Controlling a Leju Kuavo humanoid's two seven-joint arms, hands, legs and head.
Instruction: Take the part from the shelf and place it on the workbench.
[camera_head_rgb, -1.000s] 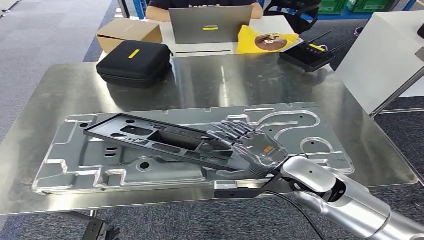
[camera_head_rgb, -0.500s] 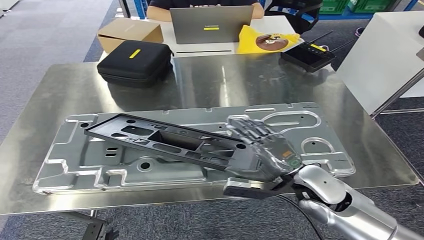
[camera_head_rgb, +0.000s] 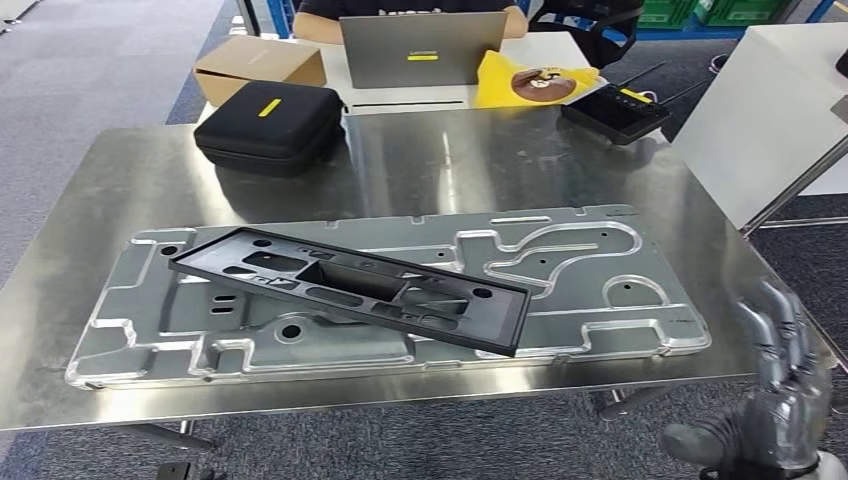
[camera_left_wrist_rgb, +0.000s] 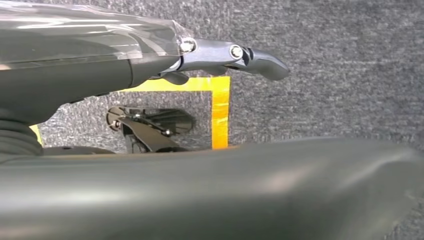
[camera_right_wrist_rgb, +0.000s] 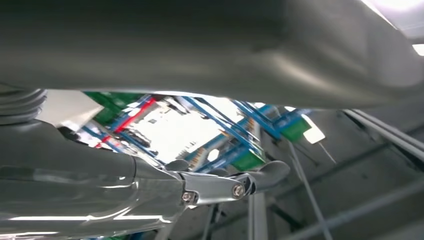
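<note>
Head view: black part (camera_head_rgb: 350, 288) is lying slantwise on the grey metal plate (camera_head_rgb: 640, 300) atop the workbench (camera_head_rgb: 450, 160), judged placed. Right hand (camera_head_rgb: 775, 400) is hanging beside the bench edge, fingers spread, holding nothing. Left hand (camera_left_wrist_rgb: 150, 55): open, holding nothing.

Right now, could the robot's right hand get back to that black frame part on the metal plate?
Probably yes. The right hand hangs open off the table's near right corner, and nothing stands between it and the black frame part, which lies uncovered on the metal plate.
</note>
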